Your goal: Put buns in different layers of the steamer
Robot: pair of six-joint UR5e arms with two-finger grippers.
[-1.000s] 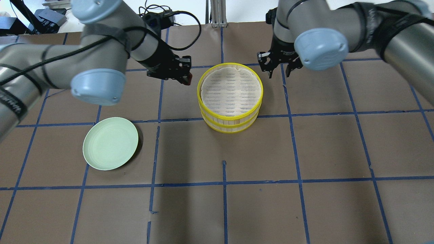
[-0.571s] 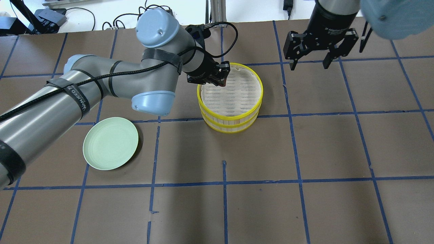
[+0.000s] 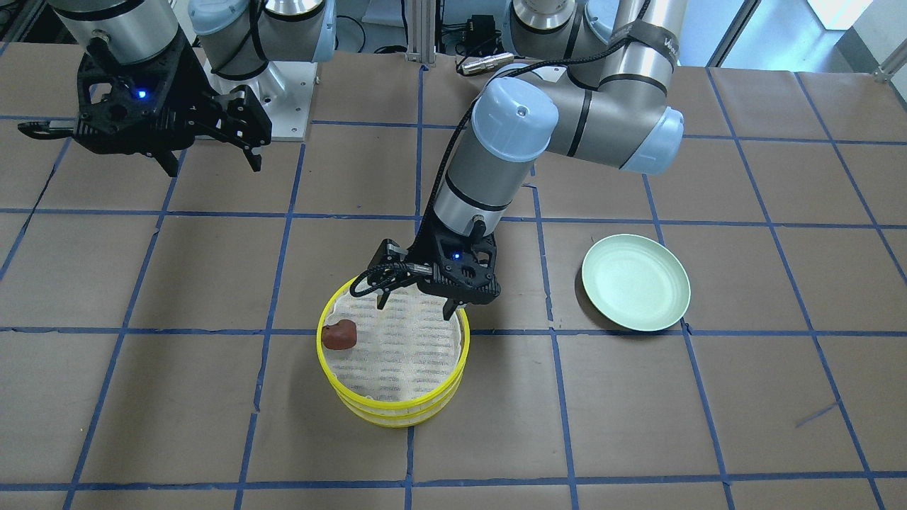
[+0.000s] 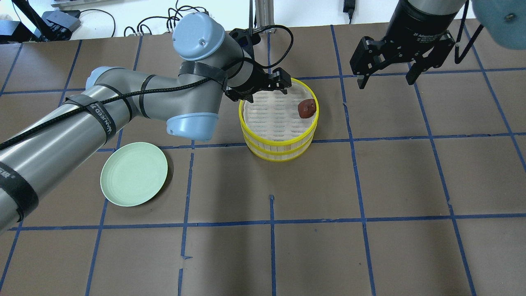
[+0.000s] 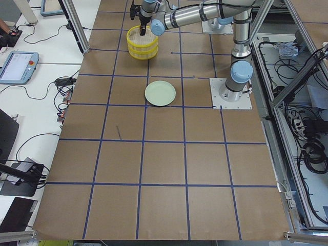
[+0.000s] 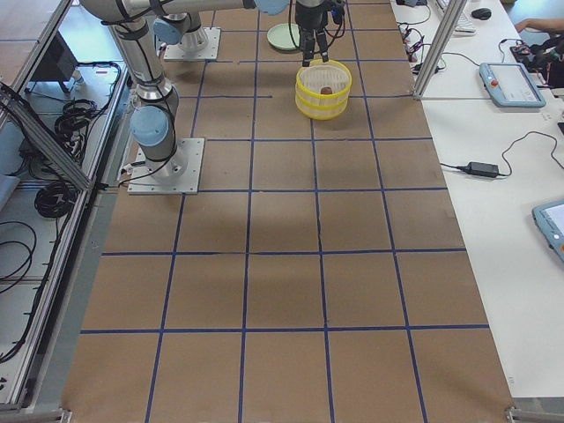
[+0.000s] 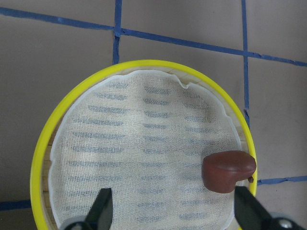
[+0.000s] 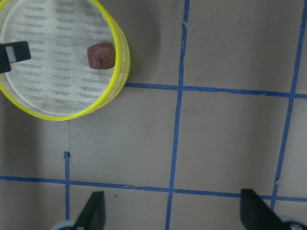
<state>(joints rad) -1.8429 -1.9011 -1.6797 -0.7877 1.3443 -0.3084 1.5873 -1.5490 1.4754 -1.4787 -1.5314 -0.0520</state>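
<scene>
One green plate (image 4: 134, 174) sits nearest on the bench (image 4: 370, 246); beyond it, two steamer trays (image 4: 279, 153) stand stacked, with one reddish-brown bun (image 4: 307, 108) in the top tray by its rim. The left tool (image 4: 267, 91) hangs over the far rim, jaws spread and empty; the right tool (image 4: 386, 82) is likewise, farther off.

Robotics lab cell from what I see: two industrial arms bolted through metal base plates (image 5: 216, 104) onto one big table (image 5: 164, 169) that's papered brown and marked out in a blue tape grid (image 4: 271, 222), with aluminium extrusion posts (image 5: 74, 25) standing at its edges. The white benches (image 6: 520, 291) on the far side of the table from the robot carry teach pendants (image 5: 18, 66), a power brick (image 6: 485, 167) and loose leads. Behind the robot bases, cable bundles (image 5: 307, 148) lie inside a framed bay.
</scene>
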